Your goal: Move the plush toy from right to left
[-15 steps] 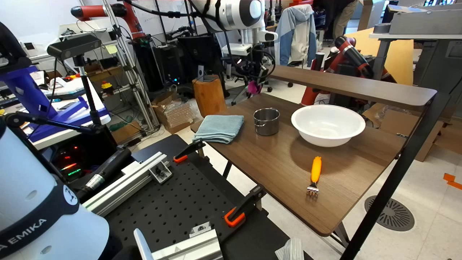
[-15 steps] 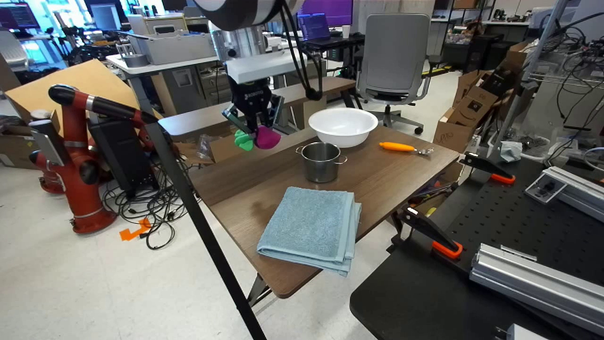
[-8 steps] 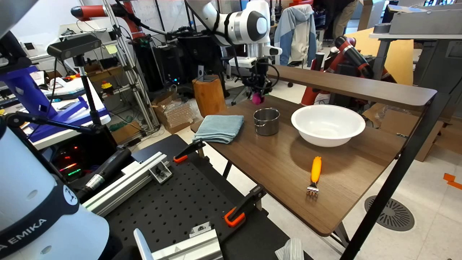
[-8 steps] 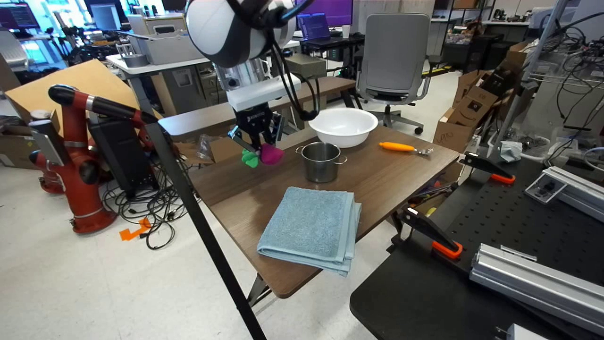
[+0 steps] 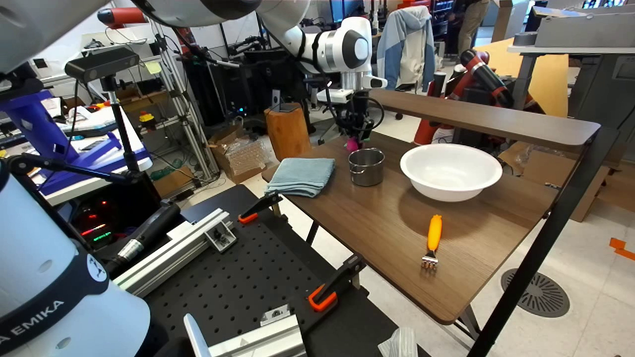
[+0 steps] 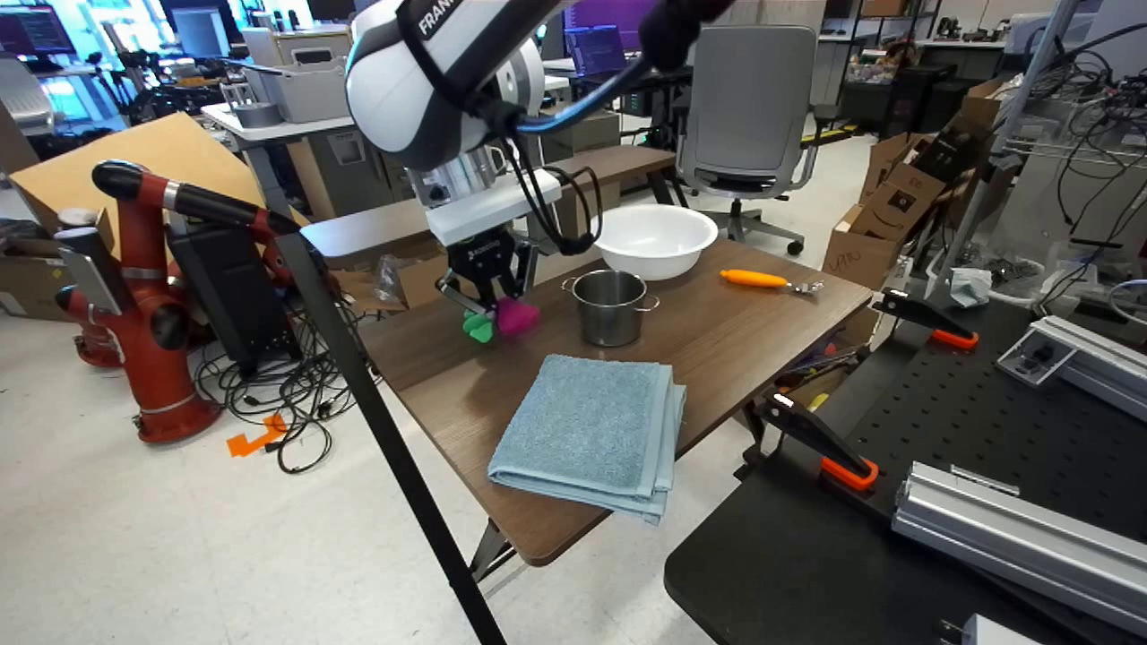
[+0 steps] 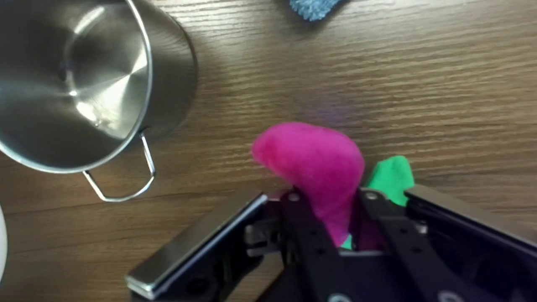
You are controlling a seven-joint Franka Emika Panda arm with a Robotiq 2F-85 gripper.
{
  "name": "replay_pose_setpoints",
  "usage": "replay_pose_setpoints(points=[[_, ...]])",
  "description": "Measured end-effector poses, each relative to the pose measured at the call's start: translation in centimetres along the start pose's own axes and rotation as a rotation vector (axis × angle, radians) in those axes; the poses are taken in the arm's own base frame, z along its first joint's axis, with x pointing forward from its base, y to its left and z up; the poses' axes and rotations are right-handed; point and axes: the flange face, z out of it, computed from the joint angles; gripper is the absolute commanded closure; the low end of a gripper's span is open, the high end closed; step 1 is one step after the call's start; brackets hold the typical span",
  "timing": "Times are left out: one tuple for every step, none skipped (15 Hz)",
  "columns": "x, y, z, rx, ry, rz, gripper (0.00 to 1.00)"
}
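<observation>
The plush toy is magenta-pink with green bits. It shows in both exterior views (image 5: 352, 144) (image 6: 517, 317) and in the wrist view (image 7: 314, 159). My gripper (image 7: 331, 196) is shut on it, with the pink body squeezed between the two dark fingers (image 7: 303, 218). A green part (image 7: 392, 178) sticks out beside one finger. In an exterior view my gripper (image 6: 498, 306) points down and holds the toy low over the wooden table (image 6: 430, 358), beside the metal pot (image 6: 611, 309). I cannot tell whether the toy touches the table.
The pot also shows close by in the wrist view, with its wire handle (image 7: 126, 195) toward the gripper. A folded blue towel (image 6: 587, 430), a white bowl (image 6: 659, 242) and an orange-handled tool (image 6: 757, 279) are on the table. A raised shelf (image 5: 476, 116) runs along the table's far side.
My gripper has come down toward the table with the plush toy held in it. The toy is lower beside the pot now. The other objects have not moved.
</observation>
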Motion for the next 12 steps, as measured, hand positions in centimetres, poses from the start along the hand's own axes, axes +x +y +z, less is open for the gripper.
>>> replay_pose_setpoints(points=[[0.1, 0.0, 0.3, -0.006, -0.005, 0.001, 0.51], [0.2, 0.0, 0.5, -0.014, -0.011, 0.001, 0.42], [0.3, 0.1, 0.6, -0.020, -0.016, 0.002, 0.36], [0.4, 0.2, 0.6, -0.026, -0.019, 0.003, 0.27], [0.4, 0.2, 0.5, -0.030, -0.023, 0.004, 0.21], [0.5, 0.3, 0.2, -0.033, -0.025, 0.005, 0.12], [0.6, 0.3, -0.1, -0.033, -0.025, 0.006, 0.06], [0.7, 0.3, -0.4, -0.035, -0.027, 0.007, 0.00], [0.7, 0.3, -0.8, -0.035, -0.026, 0.007, 0.00], [0.8, 0.2, -1.3, -0.033, -0.021, 0.008, 0.00], [0.9, 0.2, -1.7, -0.030, -0.013, 0.008, 0.00], [1.1, 0.2, -2.3, -0.025, -0.004, 0.008, 0.00]])
